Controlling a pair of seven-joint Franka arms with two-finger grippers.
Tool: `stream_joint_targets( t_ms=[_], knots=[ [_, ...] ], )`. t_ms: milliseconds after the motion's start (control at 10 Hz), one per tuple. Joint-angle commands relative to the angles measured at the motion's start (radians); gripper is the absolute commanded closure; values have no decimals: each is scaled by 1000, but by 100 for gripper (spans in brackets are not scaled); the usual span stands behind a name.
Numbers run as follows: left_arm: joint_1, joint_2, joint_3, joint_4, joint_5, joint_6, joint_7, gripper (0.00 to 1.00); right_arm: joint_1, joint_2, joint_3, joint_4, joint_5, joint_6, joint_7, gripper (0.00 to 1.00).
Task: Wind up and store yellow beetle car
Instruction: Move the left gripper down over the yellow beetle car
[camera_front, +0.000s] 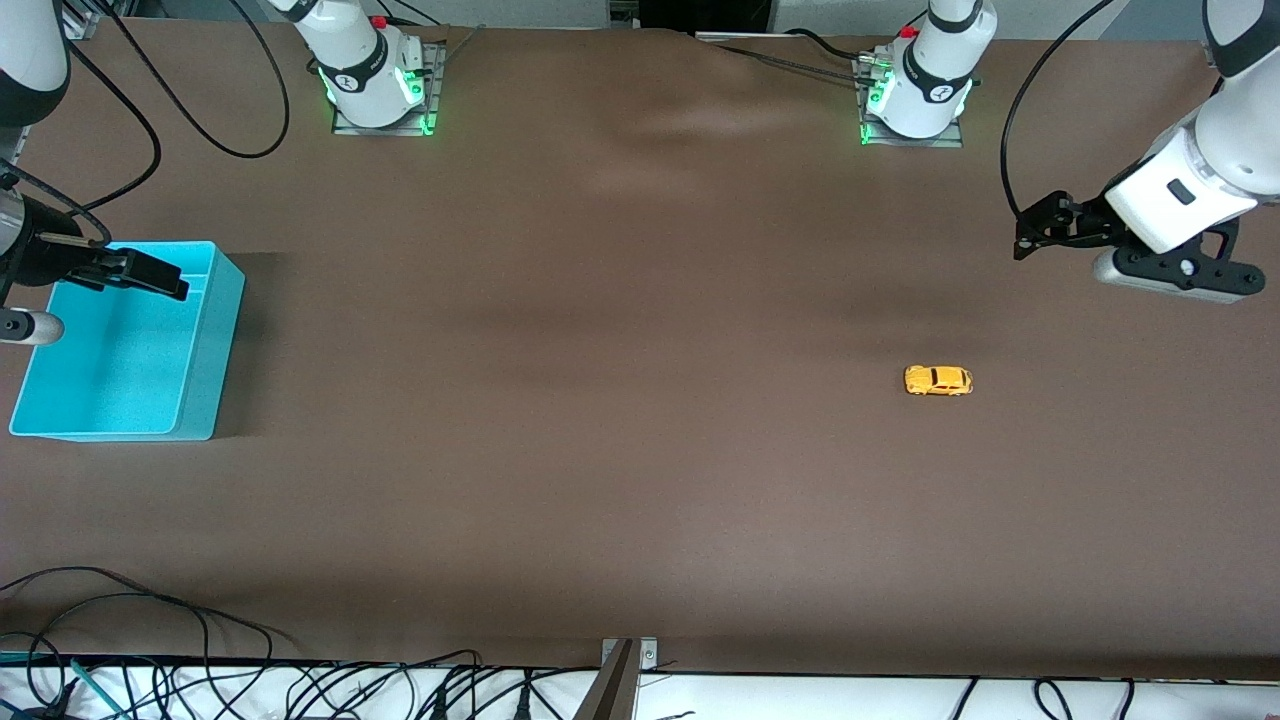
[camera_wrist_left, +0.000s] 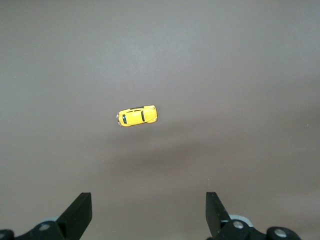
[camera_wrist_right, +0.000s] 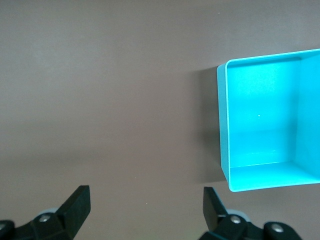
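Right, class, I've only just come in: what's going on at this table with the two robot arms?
Nothing is being handled yet. The yellow beetle car sits on its wheels on the brown table, toward the left arm's end. The left gripper hangs open in the air near it, holding nothing. The right gripper is open over the turquoise bin, which stands empty at the right arm's end. The car has not been picked up or stored.

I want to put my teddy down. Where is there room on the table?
Lots of bare brown table lies between the turquoise bin and the yellow beetle car. The bin is empty inside too. Nowhere looks crowded.
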Motion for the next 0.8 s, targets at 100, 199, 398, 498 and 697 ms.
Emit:
stream_joint_targets(
  t_ms=[100, 199, 398, 498, 697],
  knots=[
    [16, 75, 3, 15, 20, 9, 224, 0, -3, -6, 0, 5, -3, -2, -9, 0],
    [25, 101, 3, 12, 18, 32, 327, 0, -3, -6, 0, 5, -3, -2, -9, 0],
    [45, 155, 3, 0, 18, 84, 497, 0, -3, -5, 0, 5, -3, -2, -9, 0],
    [54, 192, 3, -5, 18, 106, 589, 0, -3, -3, 0, 5, -3, -2, -9, 0],
    [68, 278, 3, -31, 17, 205, 804, 0, -3, -3, 0, 5, -3, 0, -9, 0]
  ],
)
